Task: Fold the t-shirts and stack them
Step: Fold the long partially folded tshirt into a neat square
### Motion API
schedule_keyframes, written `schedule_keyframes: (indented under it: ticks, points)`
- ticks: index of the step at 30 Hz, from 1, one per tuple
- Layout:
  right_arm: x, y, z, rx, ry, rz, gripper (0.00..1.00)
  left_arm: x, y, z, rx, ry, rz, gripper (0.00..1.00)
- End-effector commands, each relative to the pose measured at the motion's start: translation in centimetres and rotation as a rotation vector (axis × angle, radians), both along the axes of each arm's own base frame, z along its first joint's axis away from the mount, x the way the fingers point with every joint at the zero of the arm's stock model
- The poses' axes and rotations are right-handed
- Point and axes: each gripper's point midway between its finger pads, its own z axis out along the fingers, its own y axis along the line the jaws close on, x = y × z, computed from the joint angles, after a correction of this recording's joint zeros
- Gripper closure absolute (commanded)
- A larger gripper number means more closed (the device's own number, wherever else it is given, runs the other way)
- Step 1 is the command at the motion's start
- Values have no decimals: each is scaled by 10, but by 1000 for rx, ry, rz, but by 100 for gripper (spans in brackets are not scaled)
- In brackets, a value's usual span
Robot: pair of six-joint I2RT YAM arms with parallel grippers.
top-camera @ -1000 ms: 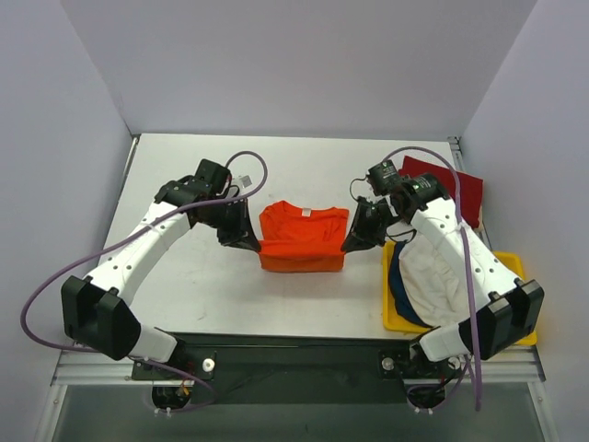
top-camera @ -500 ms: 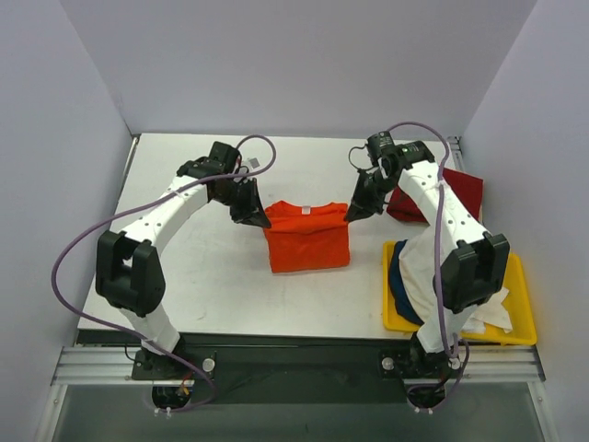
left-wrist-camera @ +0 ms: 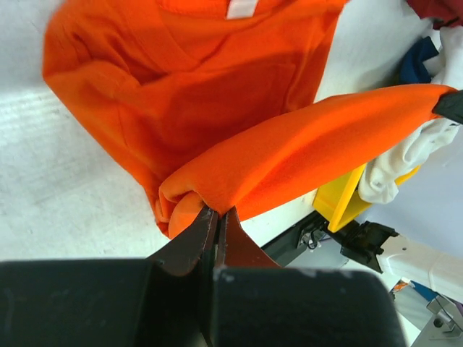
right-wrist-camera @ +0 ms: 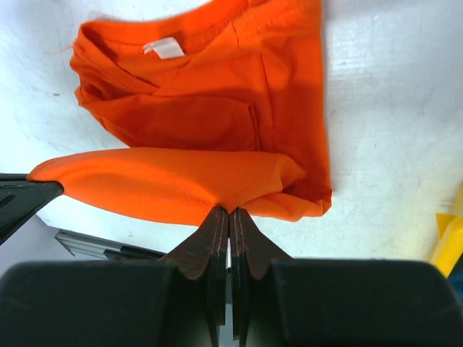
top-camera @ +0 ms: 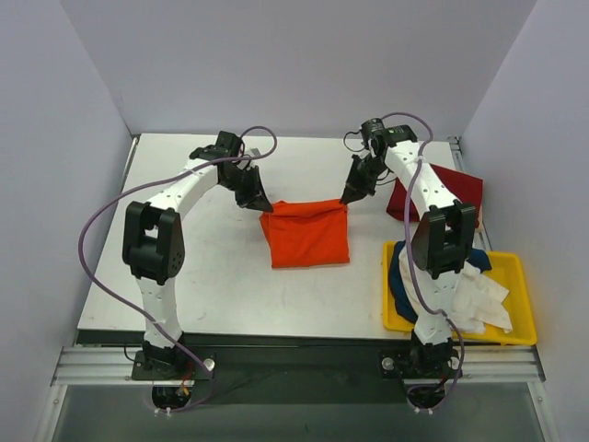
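White t-shirt (top-camera: 474, 295) and navy t-shirt (top-camera: 396, 269) lie crumpled together in the yellow plastic bin (top-camera: 390, 313) at the near right corner of the table (top-camera: 184, 276), apparently unfolded stock for later turns. Farther in, at mid-table, the orange t-shirt (top-camera: 308, 241) lies partly folded, its body flat on the pale, matte surface. One doubled edge of it is held up at the far side. The left gripper (top-camera: 264, 206) has its dark fingers (left-wrist-camera: 192, 242) pinched shut on one corner of that edge. The right gripper (top-camera: 346, 197) is clamped likewise on the other. The soft knit runs between them as a smooth, taut band above the flatter layer, whose collar label shows in the wrist views. Gripping both corners at once likely keeps the fold line straight. Beyond, near the far right edge, the dark red t-shirt (top-camera: 465, 189) lies as a flat rectangle, possibly the base of the stack.
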Motion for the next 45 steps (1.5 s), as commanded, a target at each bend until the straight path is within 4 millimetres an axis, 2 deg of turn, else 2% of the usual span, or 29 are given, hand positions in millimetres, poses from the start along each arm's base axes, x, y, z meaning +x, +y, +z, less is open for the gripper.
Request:
schedule_keyframes:
  ticks: [1, 11, 12, 13, 14, 15, 16, 17, 18, 20, 21, 22, 23, 24, 25, 26, 27, 28, 29, 30, 31, 32, 34, 36, 37, 38, 40, 45]
  points:
    - [10, -7, 5, 3, -2, 0, 100, 25, -1, 4, -26, -54, -16, 100]
    - [36, -16, -32, -16, 45, -8, 100, 54, 2, -18, 23, -46, -2, 100]
    - [38, -17, -34, -21, 45, -8, 100, 59, 3, -16, 30, -60, 4, 96]
    - [45, -18, -37, -28, 31, -3, 98, 64, 7, -20, 49, -63, 22, 79]
    - [46, -19, -42, -36, 37, 4, 92, 67, 8, -20, 58, -73, 29, 71]
    - [54, -20, -37, -34, 8, 5, 71, 73, 8, -17, 60, -92, 35, 61]
    - [59, -19, -36, -35, -6, 13, 59, 78, 9, -15, 66, -111, 41, 52]
    - [64, -18, -38, -27, -20, 27, 51, 81, 9, -10, 67, -133, 40, 35]
    - [71, -17, -31, -16, -53, 32, 42, 86, 9, -6, 68, -162, 38, 31]
    - [79, -13, -21, 21, -109, 53, 35, 93, 9, 7, 59, -220, 43, 23]
    - [83, -14, -15, 33, -142, 57, 30, 94, 10, 13, 64, -239, 47, 21]
    - [82, -13, -21, 39, -137, 64, 28, 94, 10, 15, 60, -251, 44, 20]
    - [80, -12, -12, 56, -166, 85, 26, 95, 10, 17, 58, -269, 41, 19]
    - [79, -13, -10, 62, -177, 92, 25, 93, 10, 21, 54, -282, 38, 19]
    - [73, -13, -22, 65, -166, 105, 23, 87, 11, 14, 50, -266, 30, 19]
    - [69, -12, -13, 73, -192, 116, 23, 85, 10, 12, 47, -271, 23, 19]
    - [64, -11, -16, 85, -192, 137, 23, 81, 9, 14, 34, -274, 13, 19]
    - [57, -11, -26, 94, -179, 146, 21, 78, 9, 10, 30, -267, 7, 18]
    - [52, -10, -22, 105, -194, 154, 21, 72, 10, -1, 31, -253, 0, 19]
    - [46, -8, -24, 125, -188, 162, 21, 67, 9, -1, 14, -250, -13, 19]
    - [38, -9, -36, 134, -174, 167, 21, 63, 8, -5, 4, -243, -19, 18]
    - [36, -8, -33, 148, -190, 170, 21, 56, 8, -15, -2, -227, -25, 19]
    - [31, -2, -36, 201, -206, 179, 21, 50, 6, -18, -23, -221, -37, 19]
    - [17, -2, -48, 237, -175, 172, 21, 43, 5, -27, -39, -203, -49, 19]
    - [17, 1, -48, 268, -186, 173, 21, 41, 6, -31, -41, -196, -50, 19]
    - [9, 1, -59, 273, -157, 171, 21, 40, 4, -34, -45, -195, -53, 19]
    - [5, -1, -65, 276, -145, 163, 21, 38, 3, -39, -57, -193, -57, 19]
    - [-10, -13, -86, 263, -104, 134, 21, 37, 1, -53, -66, -174, -58, 19]
